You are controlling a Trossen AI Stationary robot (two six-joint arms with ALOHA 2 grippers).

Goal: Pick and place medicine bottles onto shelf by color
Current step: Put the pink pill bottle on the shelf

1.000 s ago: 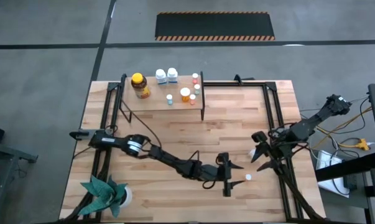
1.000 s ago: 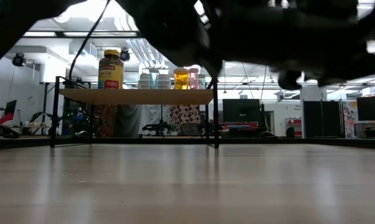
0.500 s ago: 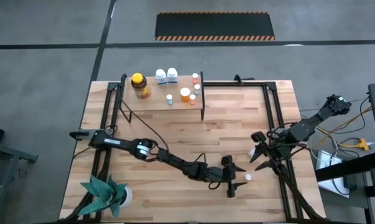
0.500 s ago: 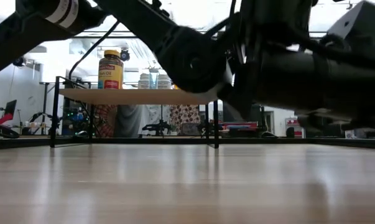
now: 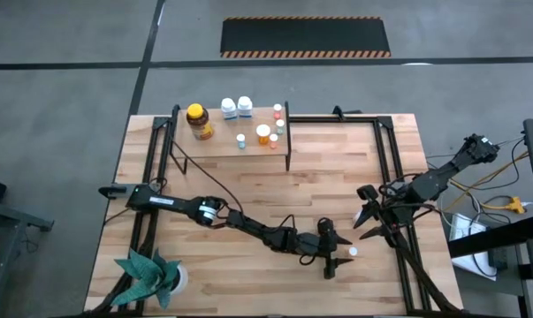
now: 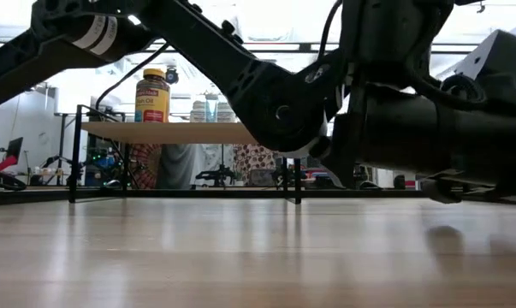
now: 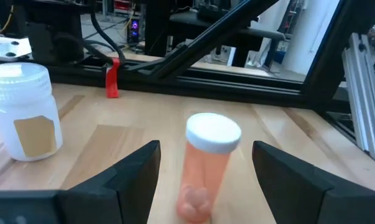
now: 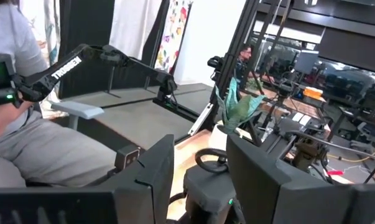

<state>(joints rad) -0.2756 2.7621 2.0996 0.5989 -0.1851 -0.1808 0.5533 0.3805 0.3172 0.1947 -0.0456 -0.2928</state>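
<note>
A small orange-pink bottle with a white lid [image 7: 204, 169] stands upright on the table near its right front; it also shows in the high view [image 5: 352, 252]. My left gripper [image 7: 206, 186] is open, one finger on either side of this bottle and apart from it; in the high view the left gripper [image 5: 337, 251] is just left of it. A white bottle [image 7: 25, 112] stands farther off. My right gripper [image 5: 369, 221] is open and empty at the table's right edge. The shelf [image 5: 231, 146] at the far side carries the amber jar [image 5: 198, 121] and several small bottles.
A green plant in a white pot [image 5: 151, 276] stands at the near left corner. Black frame rails [image 5: 390, 168] run along the table's left and right sides. The low view shows the shelf [image 6: 185, 132] on black legs behind the left arm. A person's arm [image 8: 13, 56] shows beyond the table.
My left gripper has gone a little toward the table's right edge, closer to the orange-pink bottle, and has come lower over the table. The bottle has stayed where it was.
</note>
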